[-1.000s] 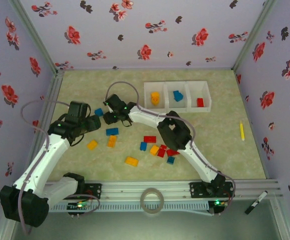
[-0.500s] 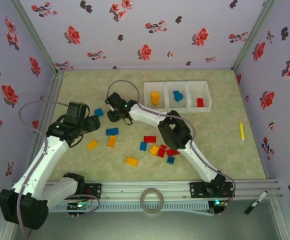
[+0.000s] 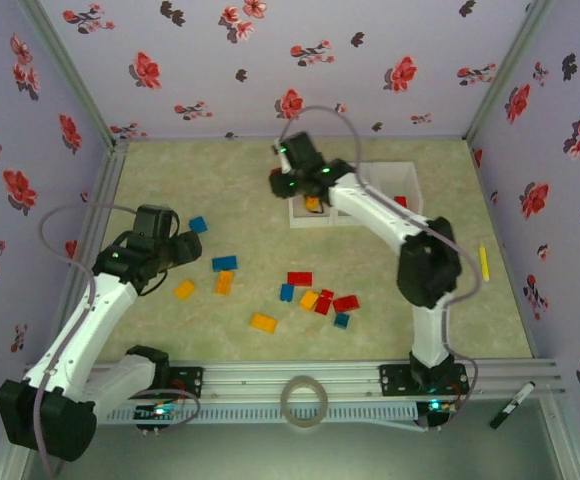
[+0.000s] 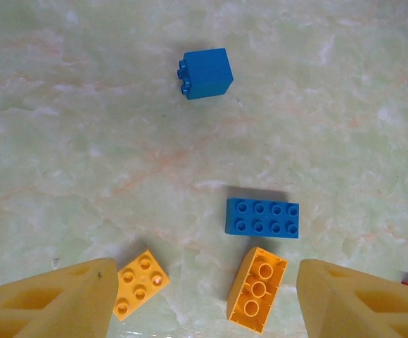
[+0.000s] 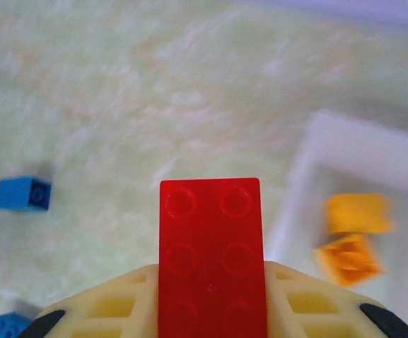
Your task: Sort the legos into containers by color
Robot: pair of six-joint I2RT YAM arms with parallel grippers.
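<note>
Currently right end effector (image 5: 211, 299) is gripping a red brick (image 5: 211, 246) above the tray's (image 3: 385, 168) yellow end, likely needing carrying rightward to the red compartment (image 3: 407, 182), while left end effector (image 4: 204, 296) is hovering open-jawed over yellow bricks (image 4: 257, 289) on the tabletop (image 4: 84, 141).

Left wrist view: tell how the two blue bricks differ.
The square blue brick is compact; the long blue brick is an oblong showing eight studs. The square one lies tipped, studs facing sideways; the long one sits studs up. Both are blue and rest on the table.
</note>
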